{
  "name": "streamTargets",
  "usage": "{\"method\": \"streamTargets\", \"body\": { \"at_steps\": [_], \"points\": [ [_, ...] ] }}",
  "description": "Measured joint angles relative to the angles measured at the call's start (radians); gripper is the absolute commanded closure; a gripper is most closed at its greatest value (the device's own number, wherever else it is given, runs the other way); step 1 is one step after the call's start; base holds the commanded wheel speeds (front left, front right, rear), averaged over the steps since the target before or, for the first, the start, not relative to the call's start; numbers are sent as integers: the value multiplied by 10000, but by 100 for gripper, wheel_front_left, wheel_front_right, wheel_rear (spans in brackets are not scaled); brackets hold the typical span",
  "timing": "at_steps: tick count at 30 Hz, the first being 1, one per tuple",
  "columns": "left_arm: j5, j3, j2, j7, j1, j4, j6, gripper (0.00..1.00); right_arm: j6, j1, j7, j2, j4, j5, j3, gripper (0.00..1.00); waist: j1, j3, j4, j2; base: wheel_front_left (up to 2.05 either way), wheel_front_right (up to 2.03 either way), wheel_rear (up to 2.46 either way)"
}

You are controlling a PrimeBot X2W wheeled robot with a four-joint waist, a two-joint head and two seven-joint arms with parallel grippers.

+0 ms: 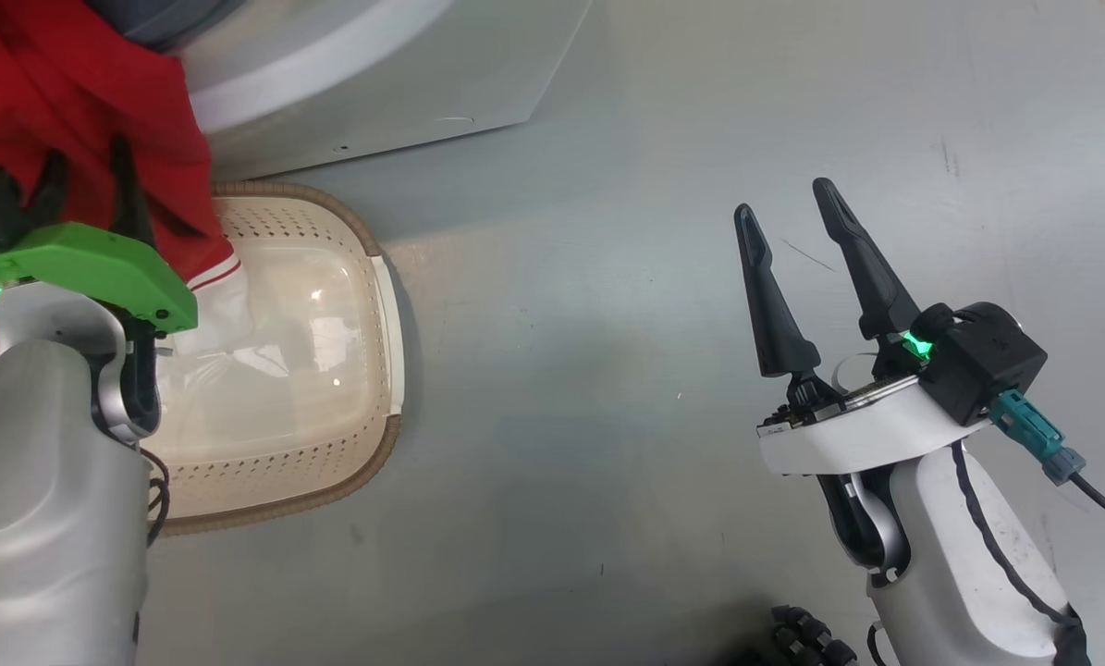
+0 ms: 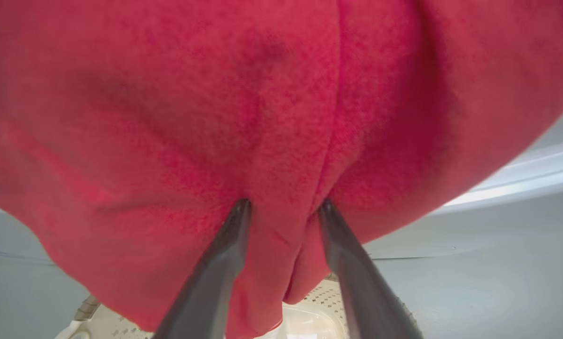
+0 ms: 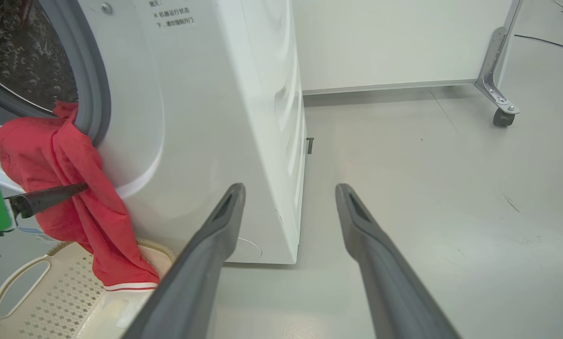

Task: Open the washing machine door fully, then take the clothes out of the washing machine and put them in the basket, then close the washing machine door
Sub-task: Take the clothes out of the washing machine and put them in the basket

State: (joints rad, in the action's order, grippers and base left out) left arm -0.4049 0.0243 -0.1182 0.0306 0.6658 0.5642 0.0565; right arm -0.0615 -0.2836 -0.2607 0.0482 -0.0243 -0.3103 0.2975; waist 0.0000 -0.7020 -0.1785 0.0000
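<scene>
A bright red garment with white trim hangs out of the grey-ringed port of the white washing machine, and its lower end reaches into the cream basket on the floor below. My left gripper is closing on a fold of this red fabric; its dark fingers press into the cloth above the basket's left part. From the right wrist, one left finger shows against the garment. My right gripper stands open over bare floor, holding nothing. The door is out of view.
The basket stands right against the machine's front. Grey floor stretches between the basket and my right arm. Behind the machine are a white wall panel and a metal leg on a caster.
</scene>
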Motion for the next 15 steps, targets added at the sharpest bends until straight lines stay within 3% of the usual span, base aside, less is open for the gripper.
{"method": "streamTargets", "body": {
  "at_steps": [1, 2, 15],
  "points": [
    [0, 0, -8, 4, 71, 92, -2, 84, 23, -2, 0, 0, -15, -29, 8, 0, 0, 6, -7, 0, 0, 0, 0],
    [0, 0, -19, 17, 130, 157, -2, 100, 23, -3, 0, 0, -40, -48, 10, 0, 0, 13, -14, 0, 0, 0, 0],
    [-38, 121, 182, 479, 303, 1064, -222, 100, 115, -12, 0, 2, -213, -42, -77, 0, 0, 251, 132, 0, 0, 0, 0]
  ]
}}
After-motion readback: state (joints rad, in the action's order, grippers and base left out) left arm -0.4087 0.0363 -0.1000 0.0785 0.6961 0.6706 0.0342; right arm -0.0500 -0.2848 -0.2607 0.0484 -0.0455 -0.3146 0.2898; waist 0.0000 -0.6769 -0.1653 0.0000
